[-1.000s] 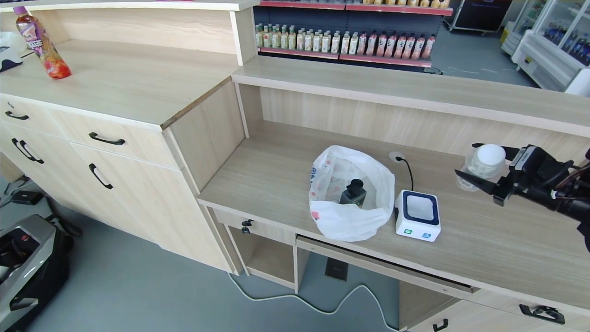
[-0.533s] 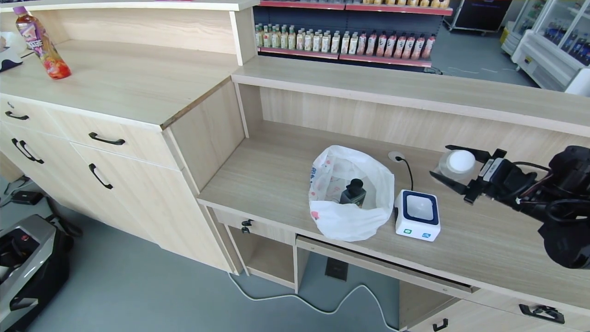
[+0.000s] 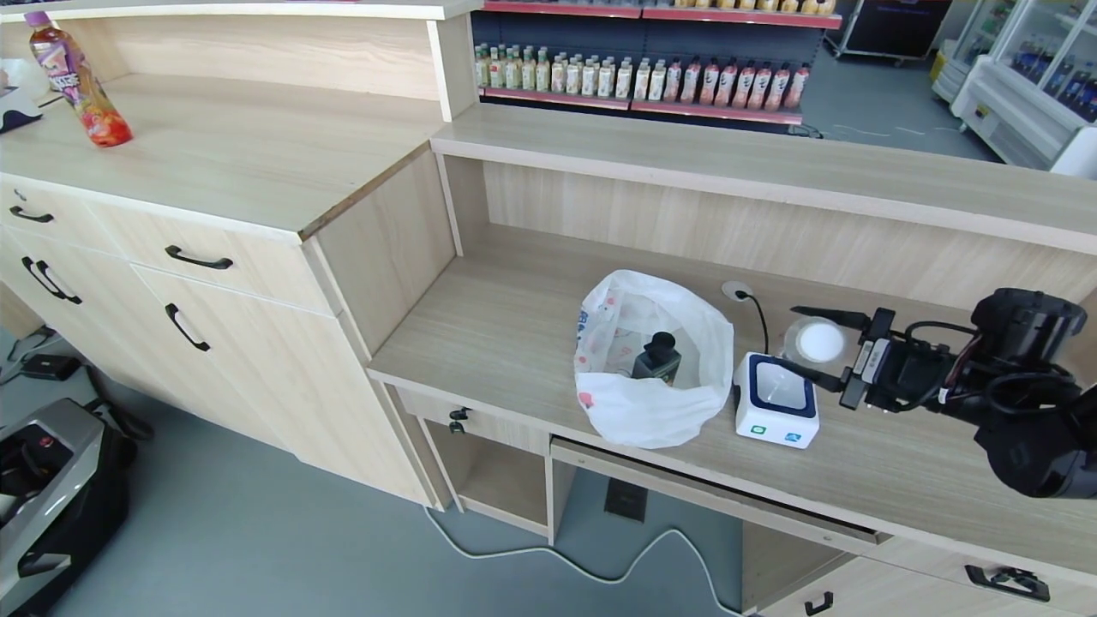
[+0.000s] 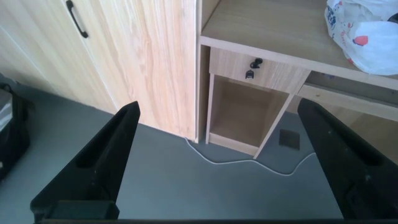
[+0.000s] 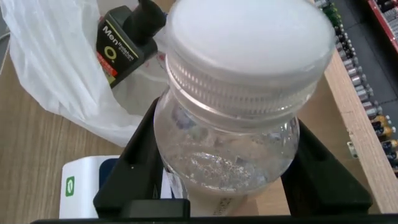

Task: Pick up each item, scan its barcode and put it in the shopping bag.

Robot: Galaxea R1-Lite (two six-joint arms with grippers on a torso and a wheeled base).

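Note:
My right gripper [image 3: 814, 345] is shut on a clear jar with a white lid [image 3: 818, 341], held upright just above the right back edge of the white and blue barcode scanner [image 3: 776, 400] on the counter. In the right wrist view the jar [image 5: 231, 112] sits between the black fingers [image 5: 134, 168], lid up. The white shopping bag [image 3: 651, 356] stands left of the scanner with a dark pump bottle [image 3: 658, 357] inside it. My left gripper [image 4: 217, 162] hangs open over the grey floor, in front of the counter's lower shelf.
A juice bottle [image 3: 79, 81] stands on the higher counter at far left. The scanner's black cable [image 3: 758, 317] runs to a grommet behind it. Drawers and an open cubby [image 4: 249, 115] lie under the counter. Store shelves with bottles stand behind.
My right gripper has carried the jar leftward and down, from the counter's right side to just over the scanner. The bag and scanner have stayed put.

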